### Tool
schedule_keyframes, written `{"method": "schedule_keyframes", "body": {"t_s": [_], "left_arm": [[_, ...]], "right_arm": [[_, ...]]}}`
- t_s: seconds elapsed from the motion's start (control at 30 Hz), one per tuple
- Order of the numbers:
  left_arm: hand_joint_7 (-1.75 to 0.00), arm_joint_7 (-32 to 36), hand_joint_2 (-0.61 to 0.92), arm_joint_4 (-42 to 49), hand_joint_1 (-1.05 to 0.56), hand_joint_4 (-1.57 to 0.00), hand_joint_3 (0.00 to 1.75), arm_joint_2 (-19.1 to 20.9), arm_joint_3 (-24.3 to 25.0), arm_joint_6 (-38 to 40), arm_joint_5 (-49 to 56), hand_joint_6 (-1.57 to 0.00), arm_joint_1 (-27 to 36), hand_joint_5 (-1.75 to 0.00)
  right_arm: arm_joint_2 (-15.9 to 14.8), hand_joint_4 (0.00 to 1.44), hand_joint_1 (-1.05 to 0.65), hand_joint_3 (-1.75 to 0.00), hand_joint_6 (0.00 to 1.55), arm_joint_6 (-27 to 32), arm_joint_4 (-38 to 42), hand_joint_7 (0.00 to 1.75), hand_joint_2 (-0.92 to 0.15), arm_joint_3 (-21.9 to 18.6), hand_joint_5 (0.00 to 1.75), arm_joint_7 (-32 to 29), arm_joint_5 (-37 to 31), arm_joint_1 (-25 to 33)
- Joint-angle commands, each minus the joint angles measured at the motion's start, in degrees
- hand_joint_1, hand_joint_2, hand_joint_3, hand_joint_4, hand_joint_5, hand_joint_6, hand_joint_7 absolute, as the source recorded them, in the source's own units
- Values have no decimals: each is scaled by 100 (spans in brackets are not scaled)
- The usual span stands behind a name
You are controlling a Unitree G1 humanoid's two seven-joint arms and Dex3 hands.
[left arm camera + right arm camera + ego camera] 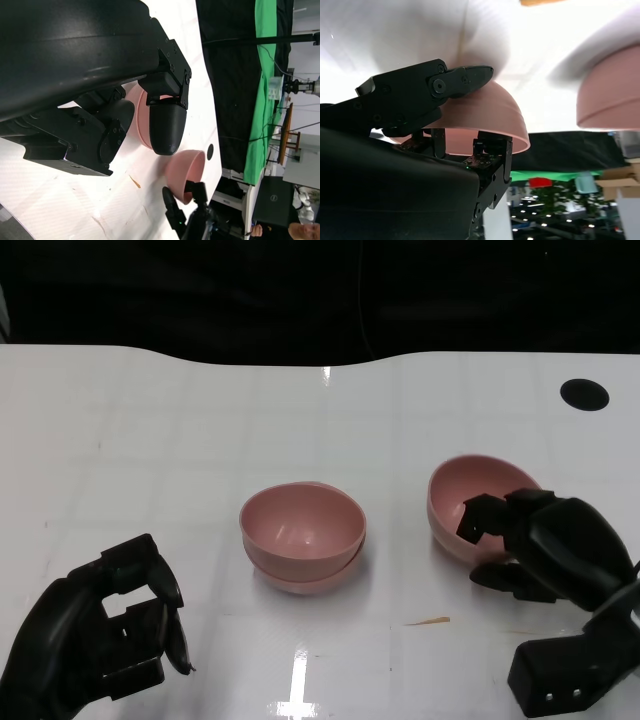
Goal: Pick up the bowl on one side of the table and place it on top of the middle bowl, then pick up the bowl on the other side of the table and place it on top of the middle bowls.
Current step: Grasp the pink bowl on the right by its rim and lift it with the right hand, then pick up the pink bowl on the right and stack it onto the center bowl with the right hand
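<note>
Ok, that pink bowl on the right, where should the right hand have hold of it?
By its near rim. The pink bowl is tipped with its opening away from the middle stack, so the right hand, coming from the robot's side, pinches it there: fingers inside, thumb under the outer wall.

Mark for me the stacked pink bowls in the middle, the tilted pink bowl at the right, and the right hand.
stacked pink bowls (300, 530), head view, inner wall of the top bowl.
tilted pink bowl (462, 483), head view, inside surface near the far rim.
right hand (540, 540), head view, black shell behind the fingers gripping the bowl.
</note>
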Motion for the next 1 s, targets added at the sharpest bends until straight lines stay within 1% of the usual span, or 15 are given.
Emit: {"method": "schedule_keyframes", "body": {"t_s": [0.03, 0.1, 0.2, 0.3, 0.4, 0.47, 0.57, 0.63, 0.73, 0.8, 0.87, 0.9, 0.97, 1.0], "left_arm": [[-175, 29, 74, 61, 21, -82, 133, -9, 22, -67, 21, -65, -8, -175], [-175, 27, 73, 72, 22, -83, 133, -17, 20, -88, 25, -66, -14, -175], [-175, 66, 72, 106, 22, -83, 134, -28, 12, -156, 106, -66, -12, -175], [-175, 23, 73, 167, 23, -83, 133, -24, 14, -246, 160, -66, -22, -175], [-175, 25, 74, 141, 22, -82, 131, 2, 4, -237, 187, -66, -18, -175], [-175, 18, 75, 155, 22, -82, 130, 1, 4, -260, 192, -65, -18, -175], [-175, 7, 75, 188, 22, -81, 129, -1, 11, -274, 180, -65, -24, -175], [-175, 12, 75, 193, 22, -80, 128, 4, -3, -264, 191, -65, -26, -175], [-175, 57, 77, 145, 23, -80, 126, 12, -34, -234, 244, -64, -14, -175], [-175, 85, 78, 104, 22, -78, 123, 13, -47, -201, 267, -63, 1, -175], [-175, 88, 78, 82, 21, -77, 122, 8, -55, -187, 269, -62, 11, -175], [-175, 96, 78, 75, 20, -77, 121, -6, -61, -194, 264, -62, 17, -175], [-175, 117, 78, 64, 21, -77, 121, -30, -76, -220, 274, -62, 35, -175], [-175, 126, 78, 50, 21, -77, 121, -42, -82, -224, 271, -62, 47, -175]], "right_arm": [[-313, 74, -15, -44, 51, -240, -634, 175, -91, -219, 175, 636, 389, -31], [-389, 75, -16, -45, 52, -221, -972, 175, -91, -311, 175, 978, 526, 20], [-592, 74, -14, -43, 51, -466, -1703, 175, -92, -477, 175, 1850, 955, -54], [-606, 78, -14, -45, 52, -636, -2148, 175, -92, -660, 175, 2531, 1438, -107], [-586, 83, -18, -49, 56, -581, -2595, 175, -92, -790, 175, 3191, 1804, -185], [-567, 86, -14, -53, 60, -484, -2924, 175, -83, -822, 175, 3719, 2055, -271], [-517, 87, -13, -61, 63, -335, -3285, 175, -75, -849, 175, 4379, 2374, -354], [-422, 87, -15, -62, 63, -303, -3435, 175, -74, -822, 175, 4651, 2430, -448], [-231, 90, -17, -65, 65, -335, -3468, 175, -73, -791, 175, 4881, 2452, -577], [-117, 92, -18, -74, 67, -383, -3439, 175, -68, -767, 175, 5014, 2442, -681], [7, 93, -15, -86, 67, -482, -3366, 175, -59, -730, 175, 5130, 2431, -800], [81, 92, -17, -88, 67, -519, -3325, 175, -57, -697, 175, 5191, 2420, -861], [204, 92, -20, -86, 68, -524, -3281, 172, -58, -645, 175, 5289, 2380, -937], [257, 92, -22, -83, 71, -515, -3258, 166, -61, -625, 175, 5323, 2355, -961]]}}
